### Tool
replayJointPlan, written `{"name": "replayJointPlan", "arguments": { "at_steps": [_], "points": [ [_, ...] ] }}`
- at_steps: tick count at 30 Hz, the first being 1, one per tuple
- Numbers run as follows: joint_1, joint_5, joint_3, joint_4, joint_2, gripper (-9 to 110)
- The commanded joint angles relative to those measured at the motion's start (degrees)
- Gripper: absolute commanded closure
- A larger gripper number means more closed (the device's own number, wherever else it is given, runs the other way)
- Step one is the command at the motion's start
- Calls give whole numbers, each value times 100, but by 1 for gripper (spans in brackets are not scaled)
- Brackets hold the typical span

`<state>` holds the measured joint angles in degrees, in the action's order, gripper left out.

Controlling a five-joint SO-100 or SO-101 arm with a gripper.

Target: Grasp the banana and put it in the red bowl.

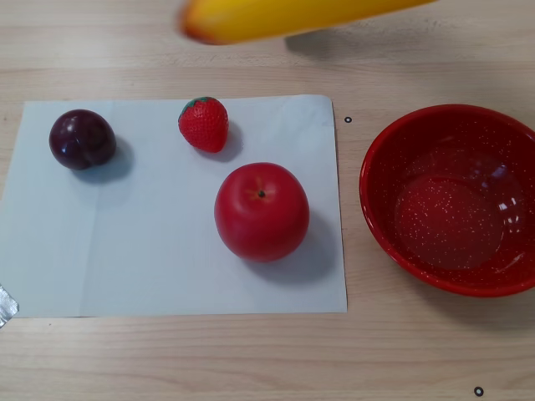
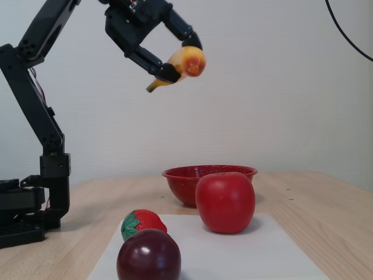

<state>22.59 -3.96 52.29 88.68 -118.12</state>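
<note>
High in the fixed view my black gripper (image 2: 178, 57) is shut on the yellow banana (image 2: 185, 63), which points its orange-brown end toward the camera and its dark stem away. It hangs in the air well above the table. In the other view the banana (image 1: 284, 18) crosses the top edge, blurred; the gripper itself is out of that view. The red bowl (image 1: 384, 225) sits at the right, empty, its speckled inside showing. In the fixed view the red bowl (image 2: 180, 178) stands behind the apple, below and a little right of the banana.
A white paper sheet (image 1: 125, 251) holds a red apple (image 1: 262, 211), a strawberry (image 1: 203, 123) and a dark plum (image 1: 81, 139). The apple (image 2: 225, 202) stands just in front of the bowl. The arm's base (image 2: 29, 204) is at the left.
</note>
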Motion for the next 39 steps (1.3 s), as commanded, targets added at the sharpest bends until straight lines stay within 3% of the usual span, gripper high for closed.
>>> {"name": "replayJointPlan", "arguments": {
  "at_steps": [1,13,25,39],
  "points": [
    [220,-141,-62,-185,-396,101],
    [1292,-343,721,-1195,633,101],
    [1600,-26,879,-2435,2136,101],
    [1257,466,1046,-2241,2716,74]
  ]
}}
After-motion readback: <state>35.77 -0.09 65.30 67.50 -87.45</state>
